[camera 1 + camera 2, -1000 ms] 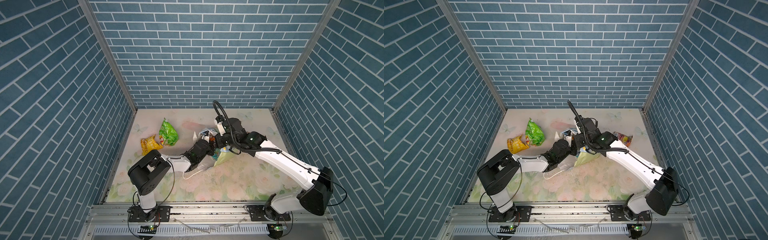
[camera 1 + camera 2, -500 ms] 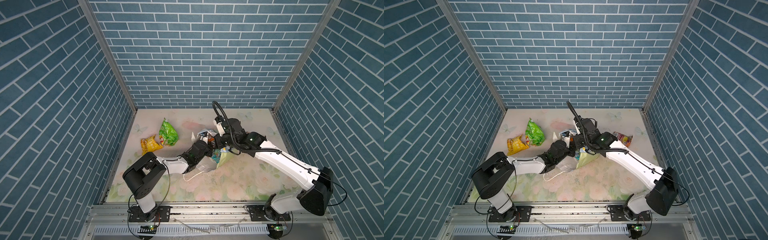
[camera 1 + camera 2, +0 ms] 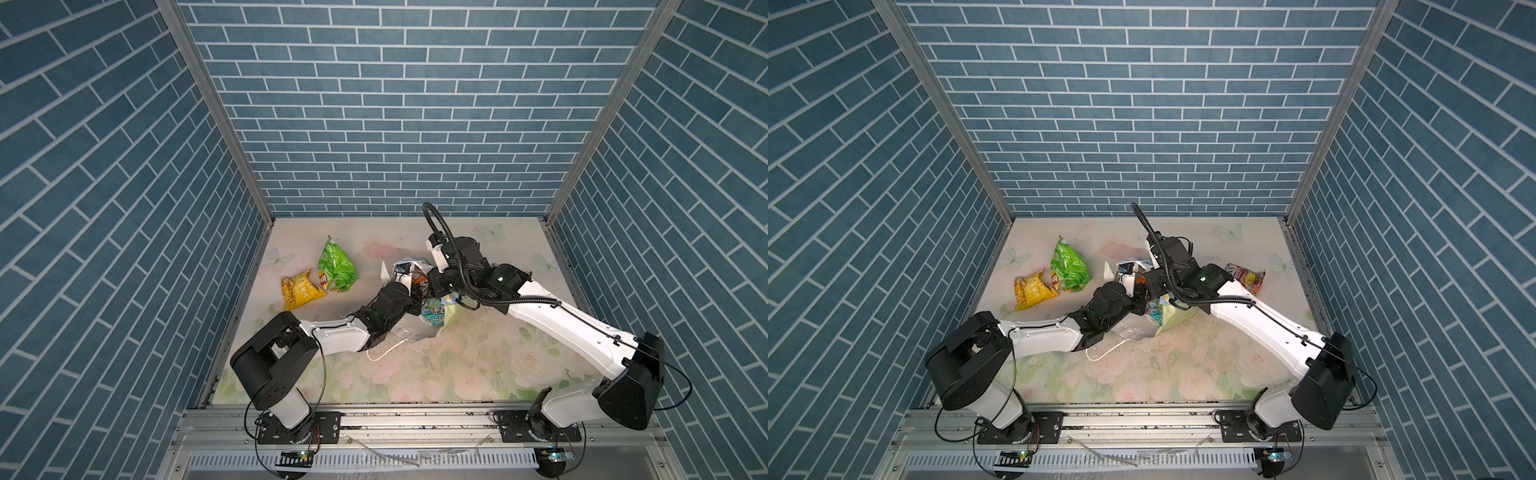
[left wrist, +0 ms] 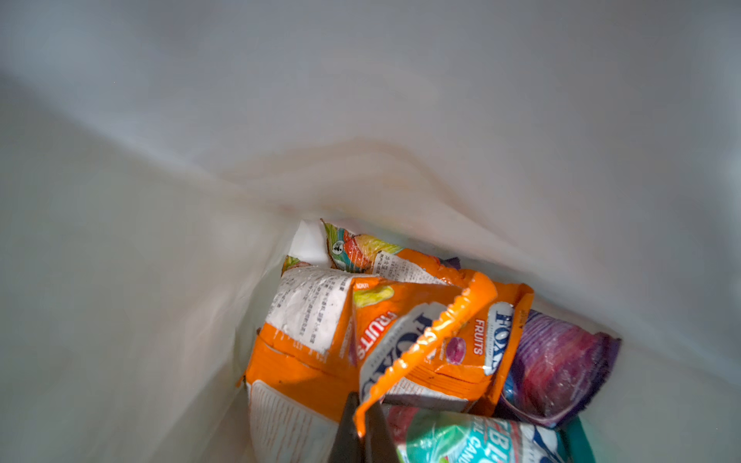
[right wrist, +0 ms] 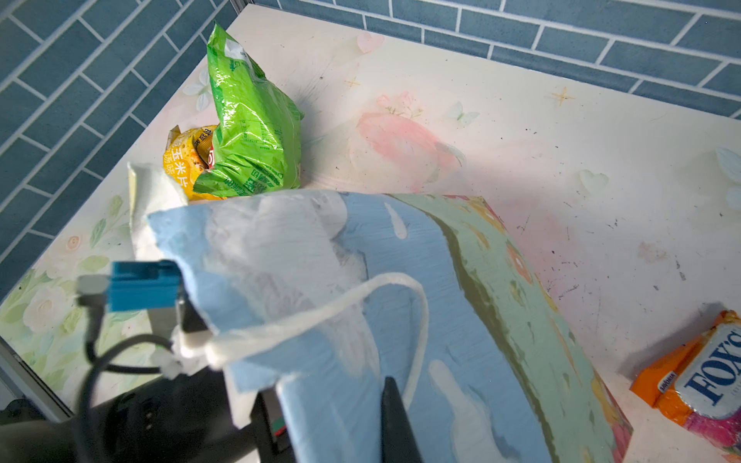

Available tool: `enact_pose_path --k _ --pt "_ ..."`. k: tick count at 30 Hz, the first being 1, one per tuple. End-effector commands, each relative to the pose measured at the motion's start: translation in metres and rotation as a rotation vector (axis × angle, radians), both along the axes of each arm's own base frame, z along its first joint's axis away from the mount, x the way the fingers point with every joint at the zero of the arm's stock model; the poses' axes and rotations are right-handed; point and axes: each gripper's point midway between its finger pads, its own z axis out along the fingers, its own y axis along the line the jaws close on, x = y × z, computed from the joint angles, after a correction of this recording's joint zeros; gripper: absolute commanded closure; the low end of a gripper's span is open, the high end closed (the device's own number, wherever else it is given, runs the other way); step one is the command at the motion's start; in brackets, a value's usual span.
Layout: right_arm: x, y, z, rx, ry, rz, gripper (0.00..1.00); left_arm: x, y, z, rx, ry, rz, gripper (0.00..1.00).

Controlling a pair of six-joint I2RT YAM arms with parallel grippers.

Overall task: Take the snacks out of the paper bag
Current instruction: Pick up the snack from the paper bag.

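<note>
Tight in the left gripper [image 4: 362, 417] sits the edge of an orange foil packet [image 4: 441, 352]. Pull slowly; right gripper [image 5: 387, 401] pinches the pale-green paper bag [image 5: 449, 288].

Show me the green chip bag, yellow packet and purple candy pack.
green chip bag [image 3: 337, 269]: a top view, its middle.
yellow packet [image 3: 300, 291]: a top view, its middle.
purple candy pack [image 4: 557, 362]: left wrist view, its middle.
</note>
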Motion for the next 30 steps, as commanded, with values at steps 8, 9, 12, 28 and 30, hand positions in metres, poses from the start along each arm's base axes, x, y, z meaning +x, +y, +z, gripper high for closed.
enact_pose_path --k 8,9,12,28,30 --pt "0.013 -0.011 0.002 -0.048 -0.032 -0.082 1.0 -0.002 0.017 0.037 -0.059 -0.07 0.033 1.0" --pt "0.014 -0.01 0.001 -0.052 -0.031 -0.082 1.0 -0.003 0.018 0.038 -0.06 -0.071 0.035 1.0" --pt "0.016 -0.011 -0.002 -0.06 -0.028 -0.086 1.0 -0.005 0.022 0.049 -0.07 -0.087 0.044 1.0" --pt "0.018 -0.008 -0.007 -0.07 -0.021 -0.088 1.0 -0.024 0.048 0.073 -0.096 -0.113 0.068 1.0" --pt "0.019 -0.008 -0.009 -0.073 -0.019 -0.093 1.0 -0.027 0.051 0.077 -0.112 -0.116 0.071 1.0"
